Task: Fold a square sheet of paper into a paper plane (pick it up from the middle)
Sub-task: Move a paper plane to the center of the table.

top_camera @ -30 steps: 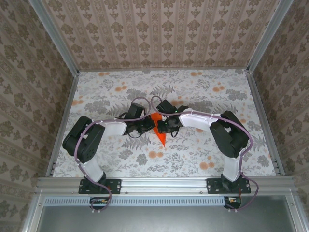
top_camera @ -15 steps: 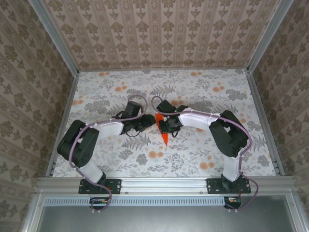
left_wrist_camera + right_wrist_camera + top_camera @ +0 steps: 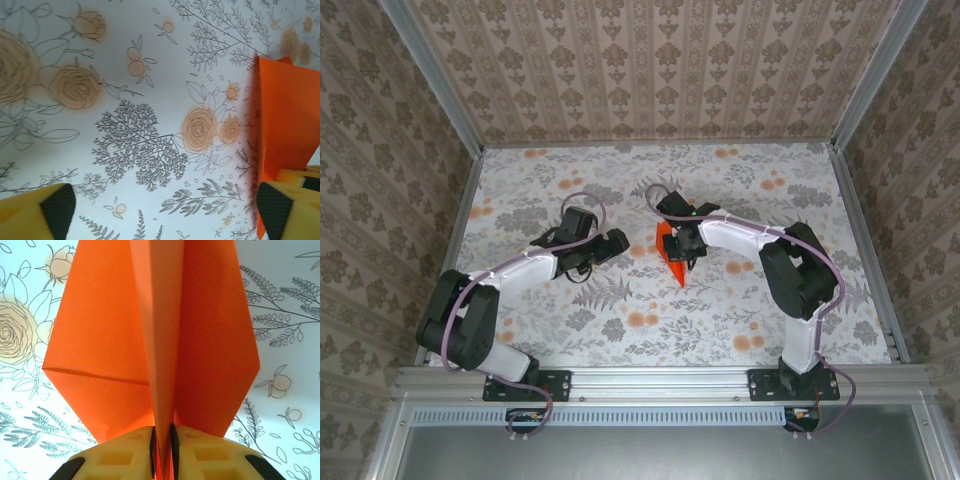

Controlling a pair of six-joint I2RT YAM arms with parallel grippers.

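While my right hand [image 3: 162,442] pinches the paper plane [image 3: 672,262] by its keel, nose toward 5 o'clock, my left hand [image 3: 612,243] gapes empty at its 9 o'clock.

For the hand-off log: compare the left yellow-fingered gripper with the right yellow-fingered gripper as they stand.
The left yellow-fingered gripper stands wide open, only flowered tabletop between its fingers; the right yellow-fingered gripper is shut on the centre fold of the folded bright orange paper plane. The left gripper sits beside the plane, apart from it in the top view; the right gripper holds it. Both have yellow fingers with dark pads.
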